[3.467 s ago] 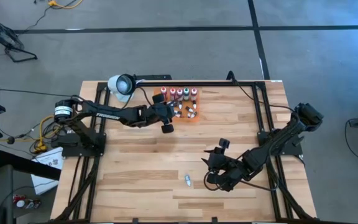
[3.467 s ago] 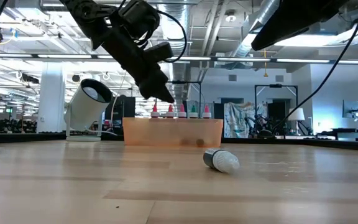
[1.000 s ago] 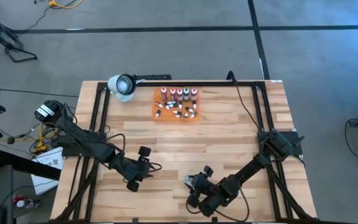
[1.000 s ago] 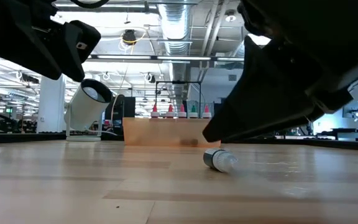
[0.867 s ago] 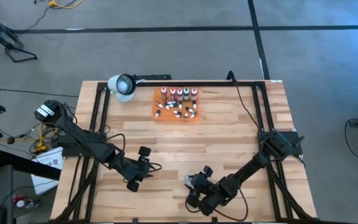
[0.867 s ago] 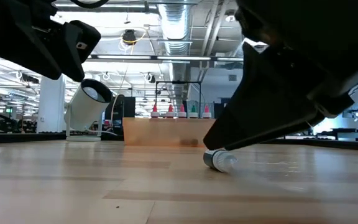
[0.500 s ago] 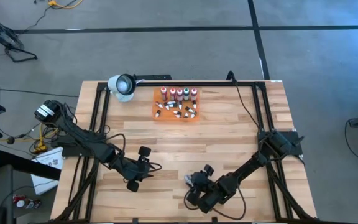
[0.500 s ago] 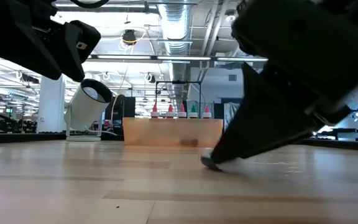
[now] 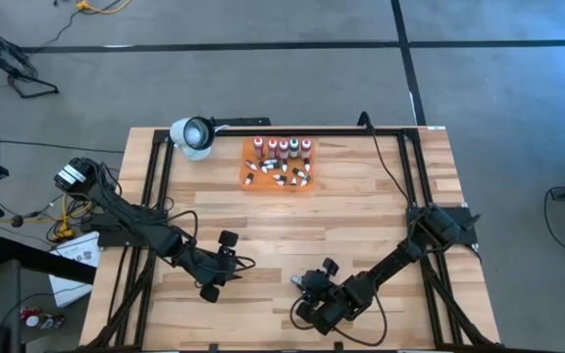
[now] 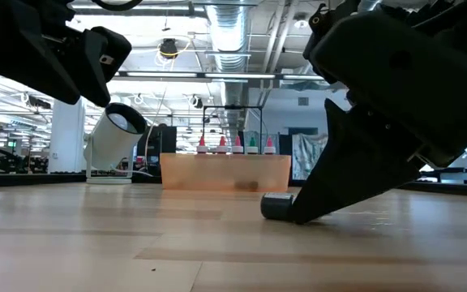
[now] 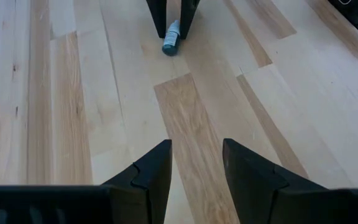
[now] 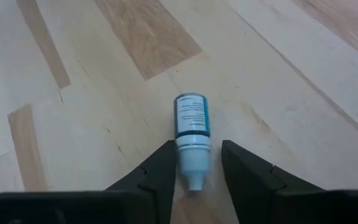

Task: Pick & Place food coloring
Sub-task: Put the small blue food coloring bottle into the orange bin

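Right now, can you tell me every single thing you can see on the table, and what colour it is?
Loose food coloring bottle: one, dark teal with a white label and white cap, lying on its side near the table's front, between the right fingers.
Bottles in the tray: a group, too small to count; a row with red and green tops stands at the back, small white-and-dark vials lie in front of it.
Tray: one, orange, flat, at the back middle of the table.
Lamp: one, white, round head, back left corner.
Table: one, light wood planks.
Left gripper: dark, hovering front left, fingers apart, holding nothing.
Right gripper: dark, low at the front, fingers either side of the loose bottle's cap.
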Controlling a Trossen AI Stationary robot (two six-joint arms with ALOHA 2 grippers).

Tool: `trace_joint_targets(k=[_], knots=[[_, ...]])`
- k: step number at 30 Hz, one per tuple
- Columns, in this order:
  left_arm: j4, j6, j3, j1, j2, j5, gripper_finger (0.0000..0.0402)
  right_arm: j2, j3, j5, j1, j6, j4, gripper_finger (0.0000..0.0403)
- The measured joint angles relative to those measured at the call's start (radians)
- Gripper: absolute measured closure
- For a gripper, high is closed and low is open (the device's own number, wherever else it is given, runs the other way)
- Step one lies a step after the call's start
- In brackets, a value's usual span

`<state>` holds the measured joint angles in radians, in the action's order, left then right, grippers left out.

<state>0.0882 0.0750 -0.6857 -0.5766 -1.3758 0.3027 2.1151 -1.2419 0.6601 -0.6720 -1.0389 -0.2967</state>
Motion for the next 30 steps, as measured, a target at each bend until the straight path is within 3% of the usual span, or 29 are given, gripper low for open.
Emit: trace_joint_targets(k=[14, 30], knots=[[0.006, -0.001, 0.000, 0.000, 0.000, 0.000, 0.0265, 0.000, 0.000, 0.012, 0.001, 0.066, -0.004, 0.0339], [0.006, -0.001, 0.000, 0.000, 0.000, 0.000, 0.0265, 0.000, -0.019, 0.072, 0.008, 0.189, -0.013, 0.0343]])
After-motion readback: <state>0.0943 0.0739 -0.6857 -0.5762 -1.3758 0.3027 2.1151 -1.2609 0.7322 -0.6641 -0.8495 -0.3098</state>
